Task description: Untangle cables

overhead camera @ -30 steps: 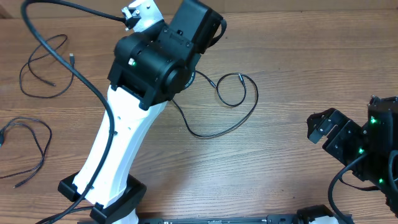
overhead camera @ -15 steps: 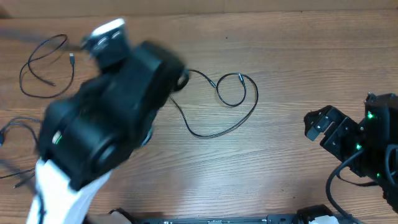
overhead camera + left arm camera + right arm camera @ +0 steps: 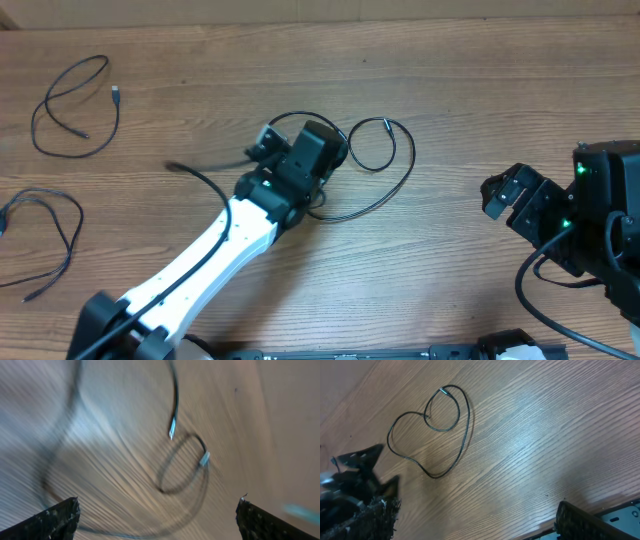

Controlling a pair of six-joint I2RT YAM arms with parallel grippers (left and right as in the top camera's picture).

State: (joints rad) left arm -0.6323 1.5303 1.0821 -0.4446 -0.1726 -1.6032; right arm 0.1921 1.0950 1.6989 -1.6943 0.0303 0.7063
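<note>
**Black cords spread over the wood, both jaws wide**

Three cables are seen lying apart on the wooden table [image 3: 450, 80]. One cable [image 3: 75, 100] is looped at the upper left. A second cable [image 3: 45, 230] is curled at the left edge, below the first. The middle cable [image 3: 385, 150] is laid in a small loop with a longer sweep under it, and silver tips are seen on its ends in the blurred left wrist view.

The left arm [image 3: 200, 260] is stretched to the table's centre. The left gripper [image 3: 322, 150] is held open over the middle cable's left part. Nothing is seen between its fingers [image 3: 55, 520], and contact cannot be told.

The right gripper [image 3: 495, 197] is held open at the right, well apart from every cable, with nothing gripped.
</note>
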